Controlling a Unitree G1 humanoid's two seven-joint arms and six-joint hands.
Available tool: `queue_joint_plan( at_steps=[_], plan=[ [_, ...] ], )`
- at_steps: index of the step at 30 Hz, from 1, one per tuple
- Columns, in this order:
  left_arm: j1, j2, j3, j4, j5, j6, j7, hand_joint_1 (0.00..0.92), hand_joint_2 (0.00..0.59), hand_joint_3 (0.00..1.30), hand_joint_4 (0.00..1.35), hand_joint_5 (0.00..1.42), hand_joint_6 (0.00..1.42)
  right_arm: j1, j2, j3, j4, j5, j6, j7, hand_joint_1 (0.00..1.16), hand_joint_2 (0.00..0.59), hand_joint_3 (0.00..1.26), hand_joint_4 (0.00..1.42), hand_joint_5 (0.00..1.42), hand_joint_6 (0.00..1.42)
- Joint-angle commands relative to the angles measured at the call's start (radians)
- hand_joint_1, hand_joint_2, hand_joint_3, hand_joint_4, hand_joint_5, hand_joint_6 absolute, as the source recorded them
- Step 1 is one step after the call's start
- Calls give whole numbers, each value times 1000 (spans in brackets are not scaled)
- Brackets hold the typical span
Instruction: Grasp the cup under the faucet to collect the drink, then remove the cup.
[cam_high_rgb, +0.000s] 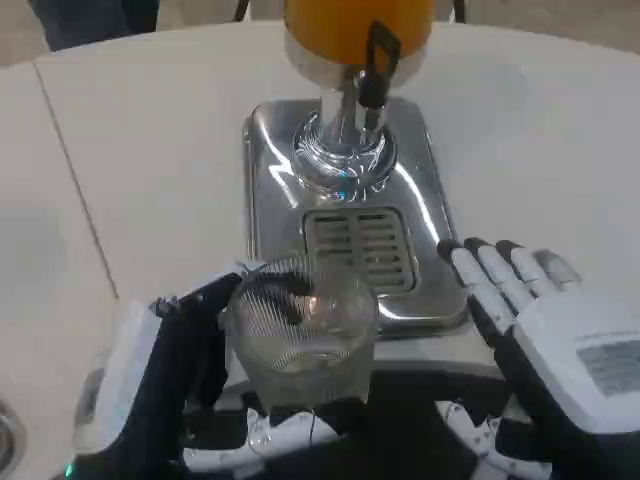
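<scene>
My left hand (175, 375) grips the empty glass cup (300, 330) above the table, in front of the dispenser; right hand (560, 340) open, idle. Positioning under the faucet (375, 65), filling and removal remain.

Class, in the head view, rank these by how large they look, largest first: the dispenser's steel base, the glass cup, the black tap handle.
1. Steel base
2. Glass cup, though nearness to the camera enlarges it
3. Black tap handle

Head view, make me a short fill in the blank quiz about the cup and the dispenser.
1. The ribbed glass cup is held by the robot's ____ hand.
2. The drink in the dispenser tank is ____ in colour.
3. The right hand rests open, holding ____.

Missing words: left; orange; nothing
</scene>
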Motion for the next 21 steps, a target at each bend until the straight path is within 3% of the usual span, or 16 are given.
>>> queue_joint_plan(
  at_steps=[1, 10, 16, 21],
  plan=[
    [-16, -18, -5, 3, 12, 5, 3, 667, 75, 1160, 1123, 1424, 1424, 5, 15, 5, -19, -10, 7, 19, 418, 492, 0, 0, 0, 1],
    [-36, -29, 10, 31, 28, 21, 16, 669, 76, 1159, 1119, 1424, 1424, -14, 35, -4, -3, -16, 20, 17, 422, 493, 0, 0, 0, 1],
    [-184, -64, 5, 184, 77, 46, 82, 669, 76, 1159, 1119, 1424, 1424, 12, 43, -7, -22, -29, 25, 17, 423, 493, 0, 0, 0, 0],
    [-332, -81, -20, 353, 108, 41, 149, 669, 77, 1159, 1119, 1424, 1424, 37, 81, 2, -48, -64, 42, 21, 424, 493, 0, 0, 0, 0]
  ],
)
